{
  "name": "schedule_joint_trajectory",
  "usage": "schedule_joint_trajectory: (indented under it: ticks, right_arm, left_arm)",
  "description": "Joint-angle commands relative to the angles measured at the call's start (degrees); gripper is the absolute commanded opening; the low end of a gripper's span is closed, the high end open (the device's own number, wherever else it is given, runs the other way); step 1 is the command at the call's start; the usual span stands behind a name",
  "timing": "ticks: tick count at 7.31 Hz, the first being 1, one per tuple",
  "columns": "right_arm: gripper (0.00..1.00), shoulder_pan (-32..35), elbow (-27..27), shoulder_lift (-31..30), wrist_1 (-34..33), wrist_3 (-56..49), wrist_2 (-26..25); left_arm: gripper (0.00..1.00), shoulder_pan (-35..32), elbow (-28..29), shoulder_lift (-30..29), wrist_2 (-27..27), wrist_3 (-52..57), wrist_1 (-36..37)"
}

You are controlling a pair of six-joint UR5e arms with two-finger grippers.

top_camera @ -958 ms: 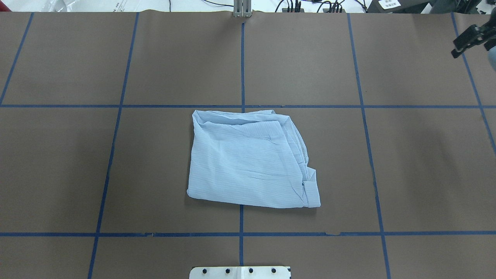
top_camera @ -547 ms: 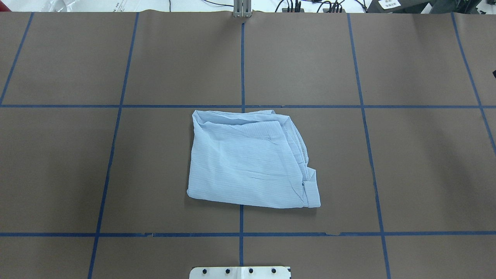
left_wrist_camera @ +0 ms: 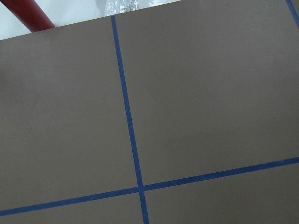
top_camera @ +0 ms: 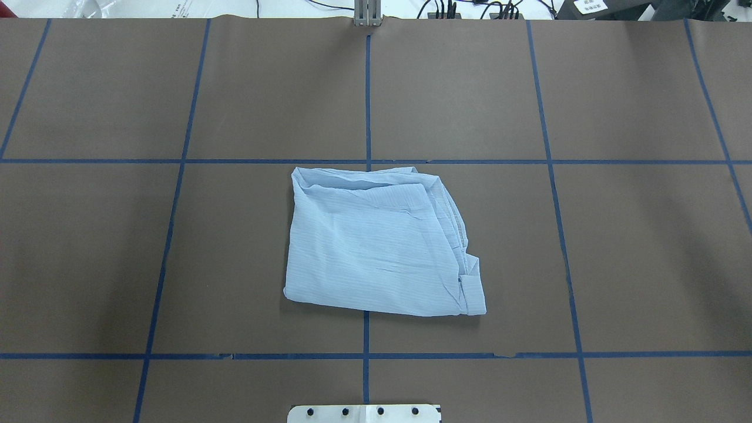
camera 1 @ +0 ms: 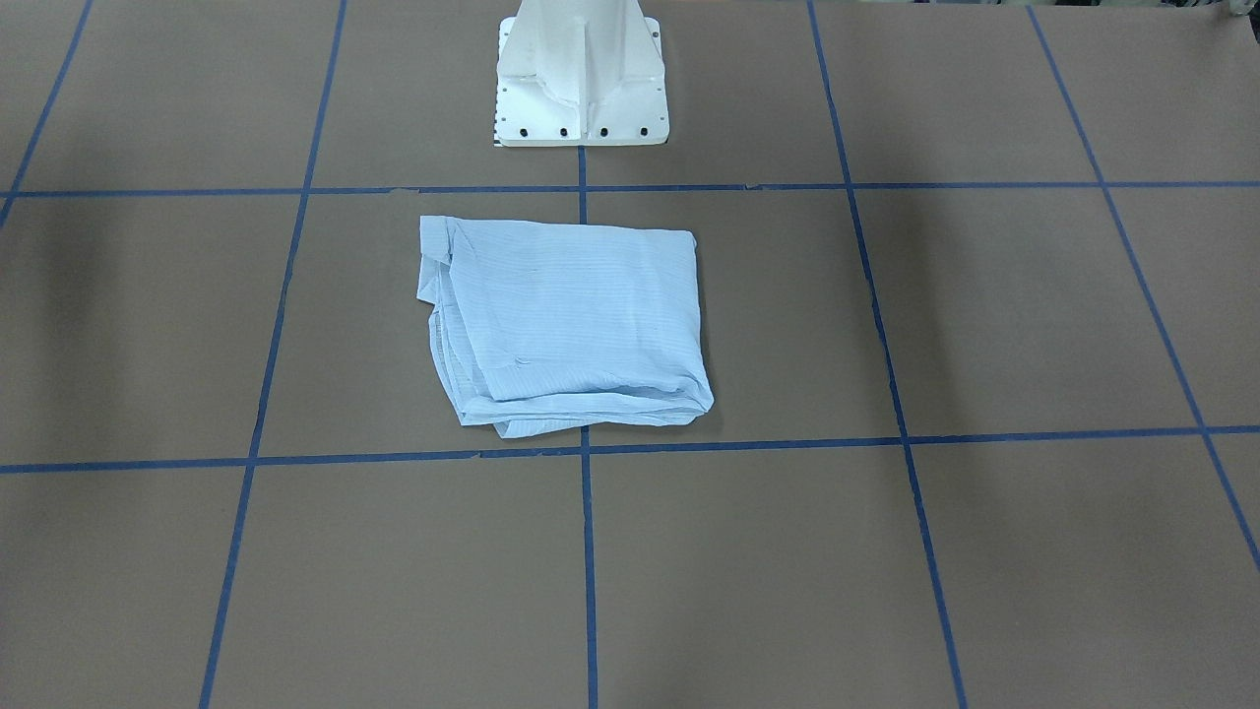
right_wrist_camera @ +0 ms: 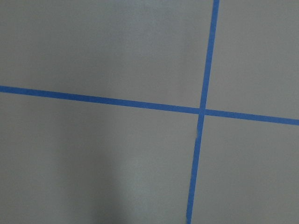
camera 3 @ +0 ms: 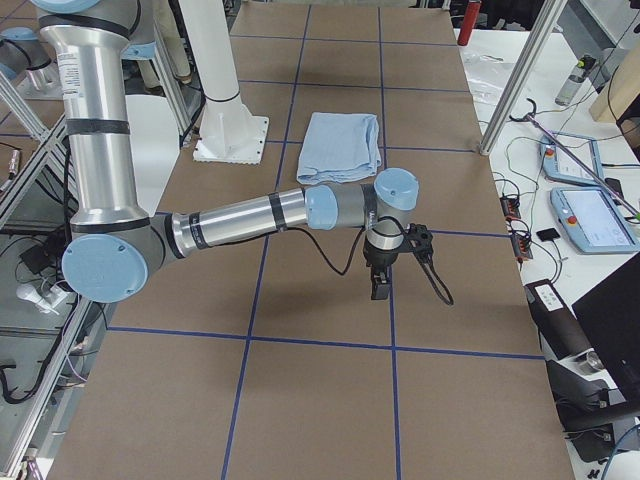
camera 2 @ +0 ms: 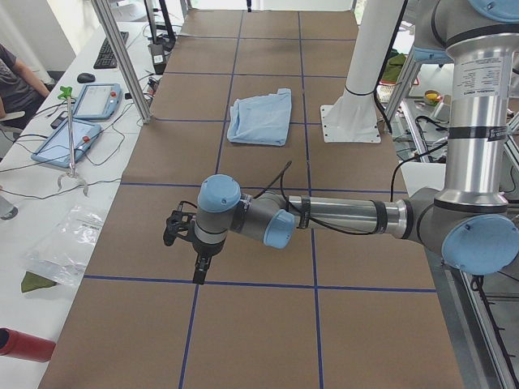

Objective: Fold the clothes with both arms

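Apparently near the end of the task: the shirt [top_camera: 376, 247] lies on the tabletop [top_camera: 646, 247] as a compact, roughly square packet, in the middle, just in front of the white base [camera 1: 581, 89]. Layered edges show along its right side and far edge in the overhead view, slightly ragged and a little wrinkled. Neither arm touches it. The left hand [camera 2: 198, 258] hangs over bare tabletop well apart from the shirt, and so does the right hand [camera 3: 381, 280] at the opposite end. How far open either is, I cannot tell; no cloth hangs from them. Judgement: folding done, with at most a tidy-up of the ragged side left.
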Motion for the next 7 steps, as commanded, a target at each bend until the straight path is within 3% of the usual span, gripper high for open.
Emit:
schedule_joint_trajectory:
  ticks: [1,3,7]
  right_arm:
    - [1.0,0.81,-1.99,-1.88,0.22,-0.86,5.01]
    - [1.0,1.77,-1.82,-2.6,0.22,-0.6,5.2]
    - [1.0,5.02,-2.35,-5.14,0.14,-0.94,4.94]
  left_arm:
    - [0.99,0.02,-0.41,-0.52,-0.57,0.06,9.23]
    - [0.99,0.2,-3.46,-0.79,-0.66,0.06,17.77]
    - [0.99,0.2,-3.93,-0.7,-3.39,0.15,19.04]
